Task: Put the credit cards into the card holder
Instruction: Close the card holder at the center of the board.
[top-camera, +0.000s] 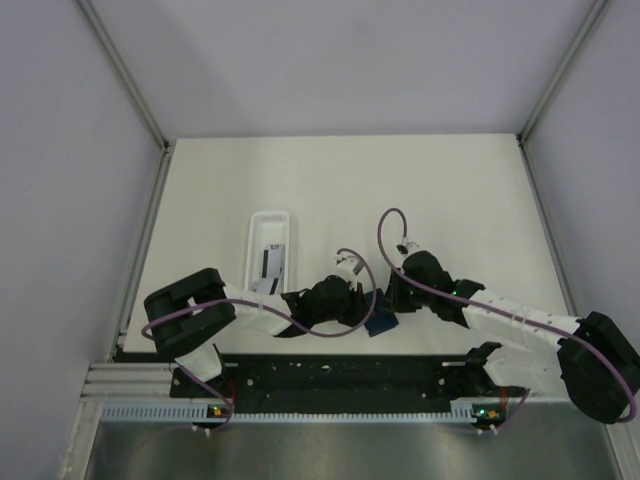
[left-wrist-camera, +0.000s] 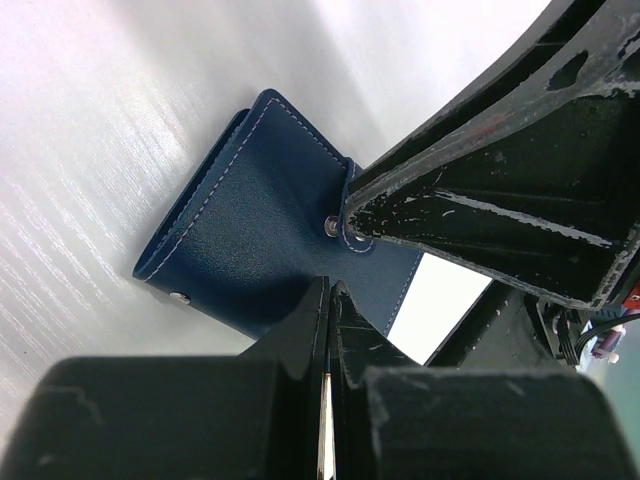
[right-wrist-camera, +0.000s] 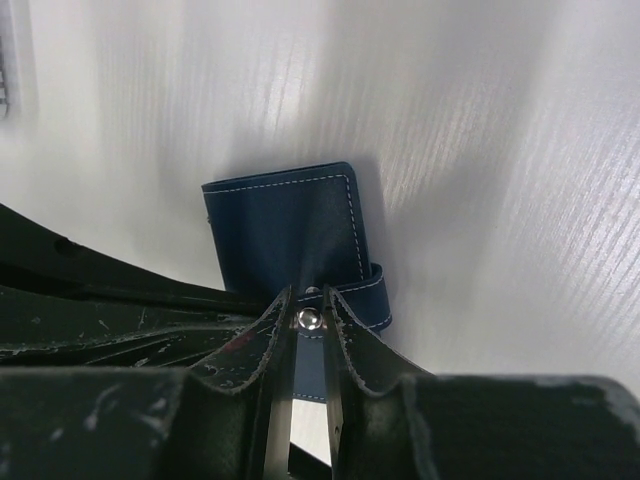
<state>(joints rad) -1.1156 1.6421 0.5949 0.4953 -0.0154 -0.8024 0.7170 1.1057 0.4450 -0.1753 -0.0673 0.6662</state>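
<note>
The card holder (left-wrist-camera: 255, 215) is a navy folded wallet lying on the white table, with its strap and snap stud (right-wrist-camera: 308, 318) raised at one end. My right gripper (right-wrist-camera: 308, 302) is shut on that strap, the stud sitting between its fingertips. The left gripper (left-wrist-camera: 330, 288) is shut, its tips meeting against the holder's near face with nothing seen between them. From above, both grippers (top-camera: 362, 298) (top-camera: 388, 300) crowd over the card holder (top-camera: 380, 324), hiding part of it. Credit cards (top-camera: 270, 264) lie in the white tray.
The long white tray (top-camera: 254, 240) stands left of the grippers, its far half bare. The black base rail (top-camera: 330, 375) runs along the near table edge. Grey walls enclose the table at the left, right and back.
</note>
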